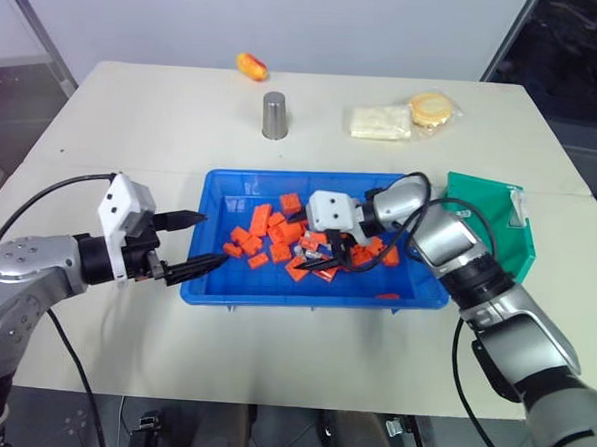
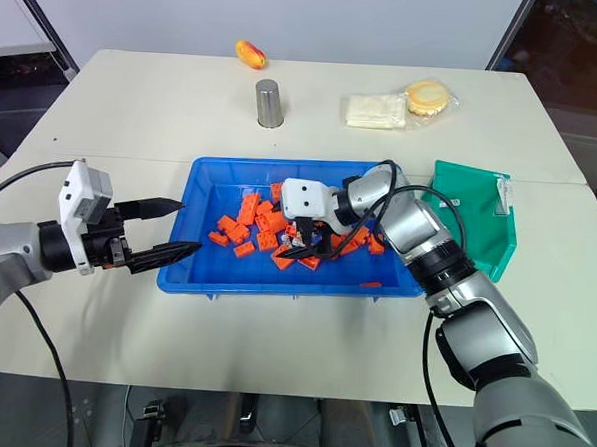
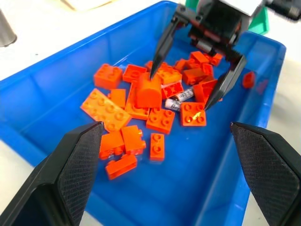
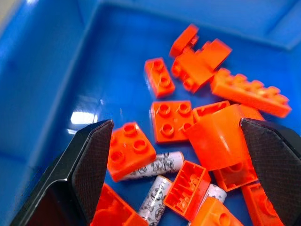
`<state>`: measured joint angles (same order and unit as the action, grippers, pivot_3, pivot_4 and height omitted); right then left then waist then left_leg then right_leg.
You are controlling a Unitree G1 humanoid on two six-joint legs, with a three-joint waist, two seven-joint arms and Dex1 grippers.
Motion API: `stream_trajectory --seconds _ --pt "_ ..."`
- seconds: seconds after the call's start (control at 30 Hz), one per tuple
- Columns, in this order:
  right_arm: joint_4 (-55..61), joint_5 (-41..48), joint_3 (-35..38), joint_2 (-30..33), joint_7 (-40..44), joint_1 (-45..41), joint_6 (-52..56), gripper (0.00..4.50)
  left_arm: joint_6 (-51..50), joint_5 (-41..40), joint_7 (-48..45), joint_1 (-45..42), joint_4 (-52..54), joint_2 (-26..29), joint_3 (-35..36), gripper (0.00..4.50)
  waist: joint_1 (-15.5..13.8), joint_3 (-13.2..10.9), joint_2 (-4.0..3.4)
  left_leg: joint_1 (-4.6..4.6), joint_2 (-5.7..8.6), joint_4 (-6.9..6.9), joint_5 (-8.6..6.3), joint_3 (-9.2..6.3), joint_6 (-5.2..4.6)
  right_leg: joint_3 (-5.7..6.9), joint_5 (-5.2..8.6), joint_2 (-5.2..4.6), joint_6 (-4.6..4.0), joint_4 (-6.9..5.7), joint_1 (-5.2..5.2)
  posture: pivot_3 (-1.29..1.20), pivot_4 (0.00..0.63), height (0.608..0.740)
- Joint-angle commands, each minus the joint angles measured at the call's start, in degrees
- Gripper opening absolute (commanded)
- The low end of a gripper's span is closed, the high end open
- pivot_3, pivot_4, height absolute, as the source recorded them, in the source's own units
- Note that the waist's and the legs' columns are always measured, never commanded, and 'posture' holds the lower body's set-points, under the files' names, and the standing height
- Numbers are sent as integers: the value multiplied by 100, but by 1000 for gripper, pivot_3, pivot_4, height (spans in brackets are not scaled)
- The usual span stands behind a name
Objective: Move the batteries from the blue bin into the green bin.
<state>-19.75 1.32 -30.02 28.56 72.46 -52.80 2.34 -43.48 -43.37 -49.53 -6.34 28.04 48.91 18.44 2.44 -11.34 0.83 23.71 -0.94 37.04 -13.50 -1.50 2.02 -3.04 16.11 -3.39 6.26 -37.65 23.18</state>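
**A:** ok, head view first. The blue bin (image 1: 315, 289) sits mid-table, full of orange blocks (image 1: 262, 220). The right gripper (image 1: 338, 258) is down inside it over the pile, fingers spread wide, nothing between them. The left gripper (image 1: 195, 242) hangs at the bin's left rim, fingers also apart and empty. The green bin (image 1: 487, 215) is just right of the blue one, almost touching its right edge.

**B:** anything else on the table?

**A:** far side: a steel cup (image 1: 275, 115), a yellow-orange thing (image 1: 252, 66) at the far edge, and some bagged food (image 1: 399, 117) to the right.

**B:** can you actually see the batteries?

**A:** only just from the head, very small. From the left wrist view, better: a silvery battery (image 3: 179, 98) lies among the blocks, between the right gripper's two spread black fingers (image 3: 160, 49). The left's own pads (image 3: 80, 160) stand far apart in the near part of that shot.

**B:** and the right wrist?

**A:** best look. Three batteries (image 4: 156, 165) with printed wrappers lie on the blue floor, half tucked under orange blocks, close together between the wide-open pads (image 4: 94, 155). Nothing is gripped
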Motion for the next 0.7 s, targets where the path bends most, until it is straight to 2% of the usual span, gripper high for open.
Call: stream_trajectory --seconds 0.03,0.37,0.67,0.7 --pt "-117 -182 -12 10 328 -120 -370 4420 30 -122 87 31 192 47 263 4500 -1 0 0 -2 0 0 0 -2 0 2 0 0 0 0 -3 0 150 740" --pt "187 -138 67 145 1158 32 -487 4420 183 -32 238 1 127 3 142 4500 0 0 0 -7 -1 -1 0 -5 0 3 0 2 -1 0 -7 0 150 740" --pt "-709 -631 -35 -281 957 -179 -1059 4420 289 84 331 -145 49 -78 8 4500 8 0 0 -7 -1 -2 0 -4 1 3 0 4 -1 -1 -6 0 150 740" --pt "-792 -673 -36 -325 944 -195 -1109 4192 298 94 339 -143 45 -85 6 4500 8 0 0 -7 -1 -2 0 -4 1 3 0 4 -1 -1 -6 0 150 740"
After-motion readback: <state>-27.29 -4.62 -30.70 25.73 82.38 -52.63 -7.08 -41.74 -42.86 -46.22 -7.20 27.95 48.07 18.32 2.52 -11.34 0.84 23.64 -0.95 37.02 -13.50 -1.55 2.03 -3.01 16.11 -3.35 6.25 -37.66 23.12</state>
